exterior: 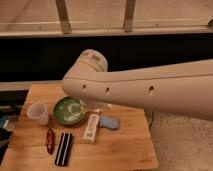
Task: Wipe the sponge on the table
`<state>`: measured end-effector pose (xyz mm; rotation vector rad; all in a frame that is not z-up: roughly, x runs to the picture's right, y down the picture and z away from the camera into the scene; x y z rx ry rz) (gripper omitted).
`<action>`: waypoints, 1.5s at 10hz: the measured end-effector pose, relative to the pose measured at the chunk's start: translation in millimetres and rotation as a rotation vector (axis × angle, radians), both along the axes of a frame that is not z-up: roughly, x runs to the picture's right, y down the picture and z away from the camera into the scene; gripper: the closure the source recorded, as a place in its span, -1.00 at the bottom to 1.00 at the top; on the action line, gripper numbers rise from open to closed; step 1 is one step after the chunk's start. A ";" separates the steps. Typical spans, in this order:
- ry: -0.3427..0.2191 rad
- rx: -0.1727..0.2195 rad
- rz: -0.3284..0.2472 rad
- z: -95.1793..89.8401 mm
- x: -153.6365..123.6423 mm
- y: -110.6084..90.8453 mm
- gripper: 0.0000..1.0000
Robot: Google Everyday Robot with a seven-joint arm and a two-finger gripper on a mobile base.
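The light-blue sponge (109,122) lies flat on the wooden table (120,147), right of centre, touching the white tube (92,127) on its left. My cream-coloured arm (145,90) stretches across the view from the right, above the table's far half. The gripper itself shows only in part, just below the arm.
A green bowl (68,110) sits left of the tube, with a clear plastic cup (39,113) further left. A red object (50,141) and a black bar (63,148) lie near the front left. The table's right edge drops to speckled floor (180,145).
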<state>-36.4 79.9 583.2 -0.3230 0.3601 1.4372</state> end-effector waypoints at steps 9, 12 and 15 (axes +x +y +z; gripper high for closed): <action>-0.003 0.035 0.086 5.6 30.5 -1.1 -0.30; -0.019 0.001 0.141 42.4 54.7 20.2 -0.30; -0.093 0.033 0.203 67.3 66.0 22.9 -0.30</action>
